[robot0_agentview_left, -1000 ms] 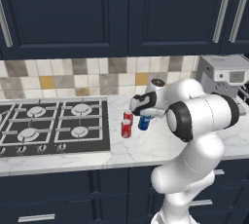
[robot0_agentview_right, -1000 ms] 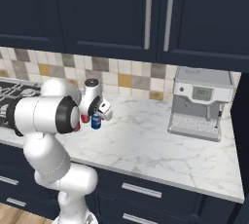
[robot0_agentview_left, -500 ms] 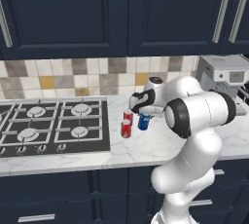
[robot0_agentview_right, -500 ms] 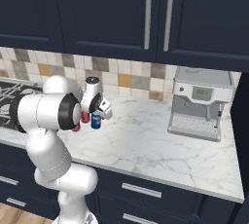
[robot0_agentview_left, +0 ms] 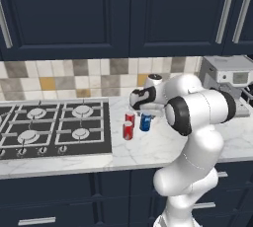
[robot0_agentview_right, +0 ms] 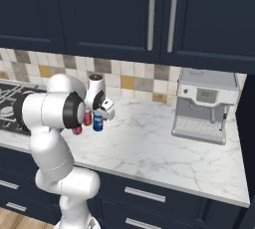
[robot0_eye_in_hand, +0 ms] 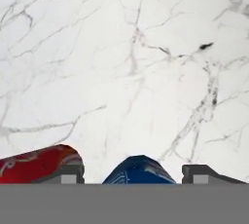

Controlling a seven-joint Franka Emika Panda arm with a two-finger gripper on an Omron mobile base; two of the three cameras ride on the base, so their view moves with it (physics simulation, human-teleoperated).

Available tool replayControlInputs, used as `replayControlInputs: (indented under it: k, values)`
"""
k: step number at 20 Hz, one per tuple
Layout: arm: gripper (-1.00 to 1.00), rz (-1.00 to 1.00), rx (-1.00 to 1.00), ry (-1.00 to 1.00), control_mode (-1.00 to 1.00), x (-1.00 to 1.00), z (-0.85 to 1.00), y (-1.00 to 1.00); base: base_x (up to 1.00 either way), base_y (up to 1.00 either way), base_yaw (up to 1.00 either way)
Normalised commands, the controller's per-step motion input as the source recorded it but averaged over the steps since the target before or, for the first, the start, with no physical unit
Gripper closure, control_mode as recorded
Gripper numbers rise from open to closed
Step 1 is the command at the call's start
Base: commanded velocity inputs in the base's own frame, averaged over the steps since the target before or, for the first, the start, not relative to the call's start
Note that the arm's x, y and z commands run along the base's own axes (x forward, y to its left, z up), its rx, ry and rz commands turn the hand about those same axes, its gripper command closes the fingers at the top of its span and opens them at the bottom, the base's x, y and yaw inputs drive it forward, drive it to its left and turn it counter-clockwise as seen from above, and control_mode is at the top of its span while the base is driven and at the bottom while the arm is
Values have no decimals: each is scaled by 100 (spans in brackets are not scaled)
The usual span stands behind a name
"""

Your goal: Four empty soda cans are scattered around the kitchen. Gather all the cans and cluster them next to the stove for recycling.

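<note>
The white marble counter [robot0_agentview_left: 163,144] runs across the kitchen, with the black stove [robot0_agentview_left: 52,130] at about nine o'clock from the arm's hand. Well apart at three o'clock sits a grey coffee machine [robot0_agentview_right: 206,106].

Just beside the stove's right edge stand three cans. Two red cans are close together, one [robot0_agentview_left: 128,130] nearer the counter's front, the other [robot0_agentview_left: 130,118] behind it at twelve o'clock. The blue can [robot0_agentview_left: 145,122] stands upright at three o'clock from them, directly under the gripper [robot0_agentview_left: 144,108].

In the hand view the blue can's body [robot0_eye_in_hand: 138,170] rises between the two dark fingertips [robot0_eye_in_hand: 65,172], with a gap showing on each side, so the jaws stand partly open and seem to have hold of nothing; a red can [robot0_eye_in_hand: 41,163] lies at nine o'clock.

An empty can is likely light, thin-walled, smooth and easily dented or tipped. A gentle grip across the middle of its round side looks best.
</note>
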Motion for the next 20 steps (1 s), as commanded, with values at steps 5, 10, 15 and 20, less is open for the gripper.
replayControlInputs:
  k: [5,10,15,20]
  values:
    - [-100,-3,0,0,-100,-20,0,1,0,0,0]
    - [-100,-4,-1,0,-100,-15,6,0,0,0,0]
    - [-100,-4,-4,0,-100,-8,26,0,0,0,0]
    - [-100,-4,-1,-1,-100,-21,29,0,0,0,0]
